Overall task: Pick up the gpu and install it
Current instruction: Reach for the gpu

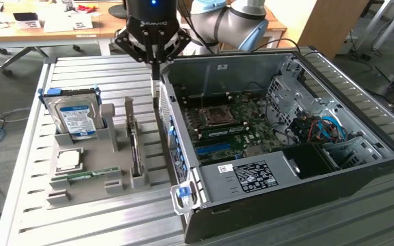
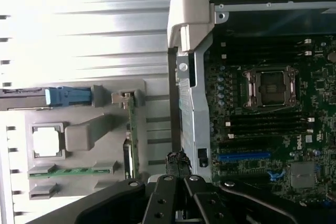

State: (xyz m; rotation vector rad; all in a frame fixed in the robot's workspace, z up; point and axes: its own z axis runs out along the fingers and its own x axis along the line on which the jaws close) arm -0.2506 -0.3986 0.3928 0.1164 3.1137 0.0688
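The gripper (image 1: 156,77) hangs in the upper middle of the exterior view, pointing straight down. Its fingers are pressed together with nothing seen between them. The tips sit just above the left wall of the open computer case (image 1: 286,197), at its far end. In the wrist view the same closed tips (image 2: 177,157) hover over the narrow strip between the case's silver rear panel and the grey holder (image 2: 157,100).

The gpu (image 1: 136,146) is not gripped. It stands on its long edge in the grey holder (image 1: 80,188), left of centre in the exterior view and just beside the case wall. From the wrist camera it shows edge-on, as a thin green line (image 2: 132,129) (the cooler face cannot be made out from above).

The holder also carries other parts:
- Further toward the exterior view's left, a hard drive with a blue-white label (image 1: 77,117) stands upright.
- In front of it lies a square processor (image 1: 69,160) (image 2: 46,141).
- Then comes a narrow green RAM stick (image 1: 87,175) (image 2: 71,170).

Inside the case the motherboard (image 1: 231,128) (image 2: 273,129) lies exposed. All of it rests on a slatted metal table (image 1: 80,225).
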